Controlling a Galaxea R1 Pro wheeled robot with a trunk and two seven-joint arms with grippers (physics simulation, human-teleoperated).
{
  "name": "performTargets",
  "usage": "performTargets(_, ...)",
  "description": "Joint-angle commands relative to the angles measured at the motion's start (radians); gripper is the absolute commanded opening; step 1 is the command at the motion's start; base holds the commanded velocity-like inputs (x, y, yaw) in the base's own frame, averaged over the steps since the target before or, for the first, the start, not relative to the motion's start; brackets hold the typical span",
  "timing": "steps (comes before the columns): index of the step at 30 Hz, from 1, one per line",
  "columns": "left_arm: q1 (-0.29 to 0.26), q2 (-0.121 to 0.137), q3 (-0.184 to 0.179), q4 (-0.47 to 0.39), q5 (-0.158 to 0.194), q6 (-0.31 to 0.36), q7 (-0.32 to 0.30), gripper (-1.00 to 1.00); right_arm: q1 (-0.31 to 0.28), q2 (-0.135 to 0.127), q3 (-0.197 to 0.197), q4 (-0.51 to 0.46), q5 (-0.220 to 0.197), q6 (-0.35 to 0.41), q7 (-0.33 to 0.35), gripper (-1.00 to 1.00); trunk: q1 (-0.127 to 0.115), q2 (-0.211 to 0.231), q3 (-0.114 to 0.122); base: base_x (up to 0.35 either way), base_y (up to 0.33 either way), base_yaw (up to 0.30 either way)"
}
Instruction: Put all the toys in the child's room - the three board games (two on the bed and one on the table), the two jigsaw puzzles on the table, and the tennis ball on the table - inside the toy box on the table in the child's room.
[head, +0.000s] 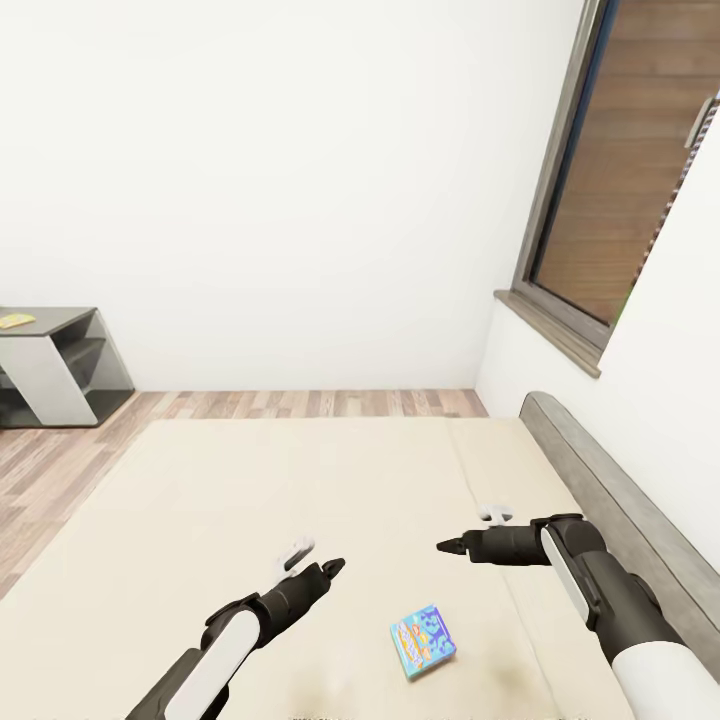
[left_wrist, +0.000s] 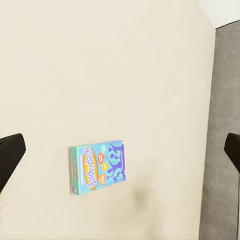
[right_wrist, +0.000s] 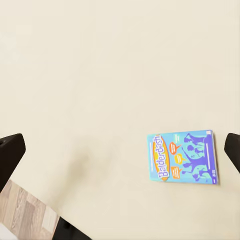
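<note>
One board game, a flat, mostly blue box with cartoon print, lies face up on the beige mattress of the bed, near its front edge. The same box appears in the left wrist view and the right wrist view. My left gripper hovers above the mattress to the left of the box and a little beyond it. My right gripper hangs just beyond the box, pointing left. Both are open: the dark fingers stand far apart with nothing between them.
The bed's dark grey headboard runs along the right wall under a wood-framed window. A grey and white shelf unit stands at the far left on the plank floor, with a small yellow-green item on top.
</note>
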Motion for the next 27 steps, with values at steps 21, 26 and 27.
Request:
performTargets(21,-0.006,-0.005,-0.004,0.033,0.008,0.0,0.007,1.0,0.002,-0.002,0.004,0.0,-0.008,-0.005,-0.001,1.0,0.0,-0.001,-0.032,0.0,0.0,0.011)
performTargets(26,-0.015,-0.005,-0.005,0.044,0.004,-0.002,0.008,1.0,0.004,-0.003,0.005,0.0,-0.009,-0.019,0.004,1.0,0.0,-0.001,-0.035,0.0,0.0,0.006)
performTargets(27,-0.015,-0.005,-0.005,0.044,0.004,-0.002,0.008,1.0,0.004,-0.003,0.005,0.0,-0.009,-0.019,0.004,1.0,0.0,-0.001,-0.035,0.0,0.0,0.004)
